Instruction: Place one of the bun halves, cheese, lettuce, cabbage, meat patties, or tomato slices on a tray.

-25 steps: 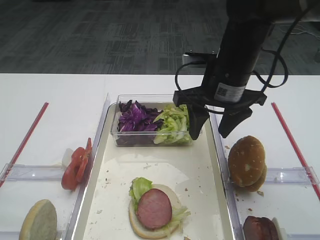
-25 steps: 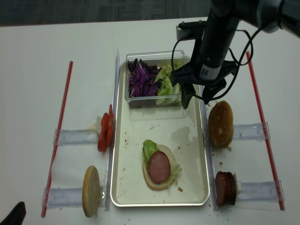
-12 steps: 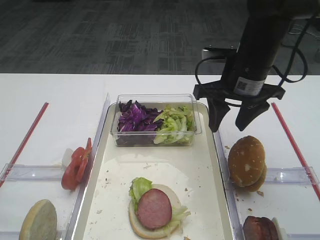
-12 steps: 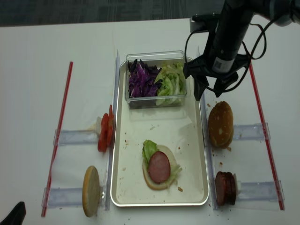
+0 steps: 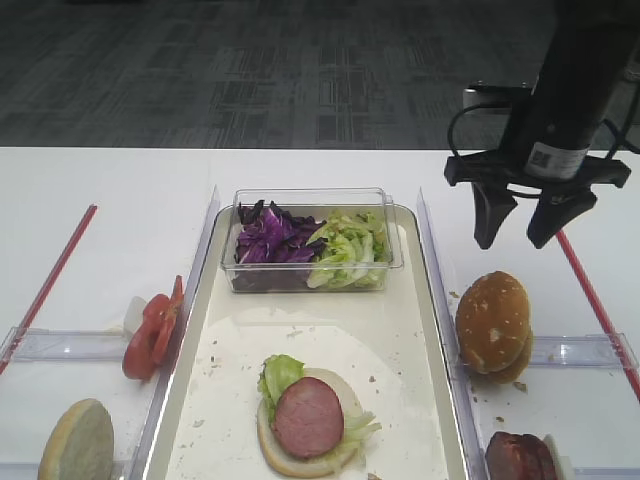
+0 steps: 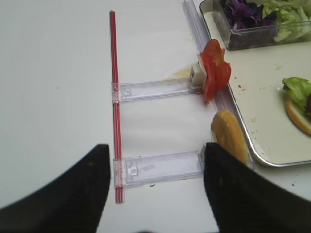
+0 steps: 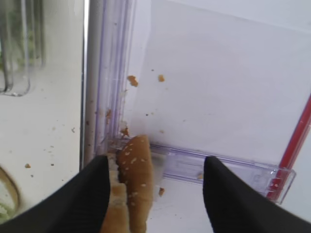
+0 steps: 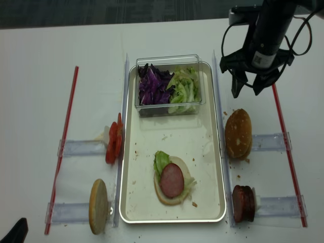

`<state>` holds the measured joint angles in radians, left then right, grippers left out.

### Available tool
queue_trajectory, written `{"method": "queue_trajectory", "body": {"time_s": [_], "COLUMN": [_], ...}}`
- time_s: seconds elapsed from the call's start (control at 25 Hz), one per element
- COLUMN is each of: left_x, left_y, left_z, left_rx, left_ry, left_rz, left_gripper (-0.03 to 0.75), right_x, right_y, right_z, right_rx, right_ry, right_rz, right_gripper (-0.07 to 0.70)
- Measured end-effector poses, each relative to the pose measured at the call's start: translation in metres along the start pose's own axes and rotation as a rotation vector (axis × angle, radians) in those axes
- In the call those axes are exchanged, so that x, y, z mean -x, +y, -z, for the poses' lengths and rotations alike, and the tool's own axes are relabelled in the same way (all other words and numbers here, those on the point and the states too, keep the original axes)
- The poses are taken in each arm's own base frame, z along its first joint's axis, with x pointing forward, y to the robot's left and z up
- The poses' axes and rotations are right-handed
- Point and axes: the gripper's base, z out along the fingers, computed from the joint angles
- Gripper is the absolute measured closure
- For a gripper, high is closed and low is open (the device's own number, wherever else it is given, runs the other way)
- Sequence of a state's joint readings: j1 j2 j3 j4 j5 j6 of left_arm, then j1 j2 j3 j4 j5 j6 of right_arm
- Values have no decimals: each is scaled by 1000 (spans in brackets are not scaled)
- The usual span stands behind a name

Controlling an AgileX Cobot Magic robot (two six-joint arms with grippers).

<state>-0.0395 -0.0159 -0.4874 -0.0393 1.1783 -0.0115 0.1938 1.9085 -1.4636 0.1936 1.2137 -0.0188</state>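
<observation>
tray (image 5: 432, 330): left of the right fingers (image 5: 520, 218), already carrying a bun base, lettuce and patty.
sesame bun (image 5: 493, 322): just below the wide, empty fingers; standing on edge, it may topple if pinched off-centre.
left fingers (image 6: 155, 187): spread wide, tips in view.
cheese: not visible.

I saw a white table (image 5: 100, 190) that filled the lower part of my front view, and its surface looked smooth and bright under even light. Behind its far edge lay a dark grey floor (image 5: 250, 70) with a pattern of rectangular carpet tiles. The floor was much darker than the table. I could not see any wall or any window from my cameras.
</observation>
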Motion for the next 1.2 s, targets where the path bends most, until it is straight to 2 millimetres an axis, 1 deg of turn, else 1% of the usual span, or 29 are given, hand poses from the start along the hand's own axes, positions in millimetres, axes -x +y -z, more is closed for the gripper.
{"method": "queue_trajectory", "body": {"time_s": [0.32, 0.68, 0.96, 1.04, 1.2], "left_x": [0, 0, 0, 0, 0], "left_y": [0, 0, 0, 0, 0], "left_z": [0, 0, 0, 0, 0], "left_rx": [0, 0, 0, 0, 0], "left_ry": [0, 0, 0, 0, 0], "left_rz": [0, 0, 0, 0, 0], "left_gripper": [286, 286, 286, 286, 286], "right_x": [1, 0, -1, -7, -26], "right_y": [-36, -65, -66, -65, -62], "right_z": [6, 11, 13, 15, 23], "right_rx": [-42, -73, -74, -74, -78], "right_ry": [-13, -21, -25, -23, -24], "right_rz": [-62, -106, -109, -108, -104], "right_gripper": [200, 199, 200, 200, 199]}}
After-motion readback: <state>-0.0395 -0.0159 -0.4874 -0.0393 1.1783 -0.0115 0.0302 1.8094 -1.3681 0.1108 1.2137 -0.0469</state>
